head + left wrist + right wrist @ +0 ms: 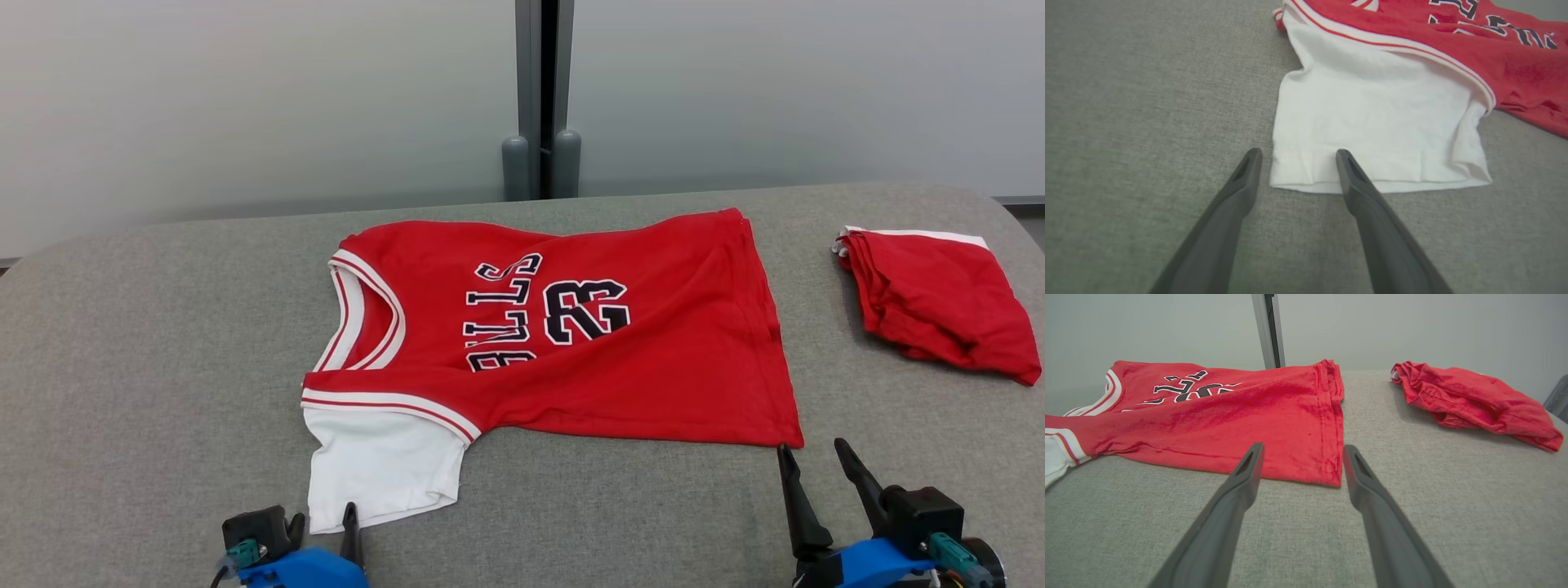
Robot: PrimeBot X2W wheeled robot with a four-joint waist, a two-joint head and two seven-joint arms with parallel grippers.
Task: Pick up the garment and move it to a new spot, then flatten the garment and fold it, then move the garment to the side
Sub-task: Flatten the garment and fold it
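Observation:
The garment (653, 359) is a red jersey with dark lettering and the number 23. It lies spread sideways on the grey table (147, 367), neck to the left and hem to the right. Its white sleeve (375, 474) points toward the front edge. My left gripper (325, 516) stands open at that sleeve's cuff; in the left wrist view the left gripper (1298, 152) straddles the left corner of the sleeve (1372, 114). My right gripper (811, 445) is open just short of the jersey's near hem corner. That corner lies between the tips of the right gripper (1303, 446), where the garment (1229, 412) spreads leftward.
A second red cloth (939, 302) with a white edge lies bunched at the table's far right, also the red cloth (1474, 400) in the right wrist view. A grey post (541, 98) stands behind the table against a pale wall. Bare grey table surrounds the jersey.

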